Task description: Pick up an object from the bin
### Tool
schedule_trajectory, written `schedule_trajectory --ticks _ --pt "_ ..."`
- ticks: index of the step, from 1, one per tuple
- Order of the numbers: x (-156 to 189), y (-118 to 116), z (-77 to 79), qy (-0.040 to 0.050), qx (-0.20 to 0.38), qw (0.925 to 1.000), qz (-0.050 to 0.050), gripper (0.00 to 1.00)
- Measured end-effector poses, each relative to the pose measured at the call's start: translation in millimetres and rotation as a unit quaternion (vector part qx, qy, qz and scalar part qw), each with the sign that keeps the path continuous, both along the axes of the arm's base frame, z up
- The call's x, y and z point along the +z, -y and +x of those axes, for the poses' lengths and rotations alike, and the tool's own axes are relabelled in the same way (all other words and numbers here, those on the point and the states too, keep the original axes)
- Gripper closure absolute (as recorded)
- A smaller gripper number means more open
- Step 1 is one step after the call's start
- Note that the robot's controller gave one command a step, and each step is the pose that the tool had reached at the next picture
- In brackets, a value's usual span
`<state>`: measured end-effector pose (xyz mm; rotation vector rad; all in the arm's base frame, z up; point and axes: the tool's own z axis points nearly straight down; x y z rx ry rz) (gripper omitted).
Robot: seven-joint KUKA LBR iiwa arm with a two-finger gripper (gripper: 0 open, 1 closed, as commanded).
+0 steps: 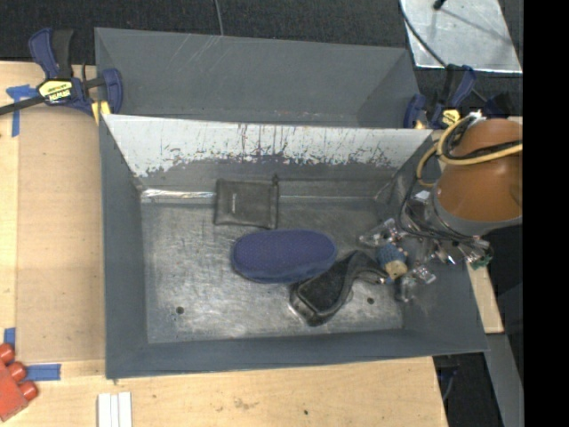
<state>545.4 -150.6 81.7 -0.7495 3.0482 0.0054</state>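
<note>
Surroundings, noted from the overhead camera. My bin [267, 363] sits on a pale tan work surface [53, 238] that runs down the view's left side and across the bottom edge. The surface is matte, with faint scuffs along the bottom. Behind the bin, across the top of the view, the floor [293, 7] is dark, nearly black, with a fine carpet-like texture. A thin cable [216, 3] runs down it toward the bin's back rim. Top right: a grey speckled metal plate [462, 25], catching bright light. Bottom left corner: a red object [11, 385], cut off by the edge. Near it, at the bottom edge, lies a small white strip [114, 407].
</note>
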Motion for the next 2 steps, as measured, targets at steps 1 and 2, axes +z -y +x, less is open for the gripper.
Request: schedule_trajectory --ticks 1,2 --pt "0 1 -0.4 -0.0001 0.001 1.0000 -0.001 1.00" --pt "136 -2 6.6 0.0055 0.030 0.9995 -0.004 1.00"
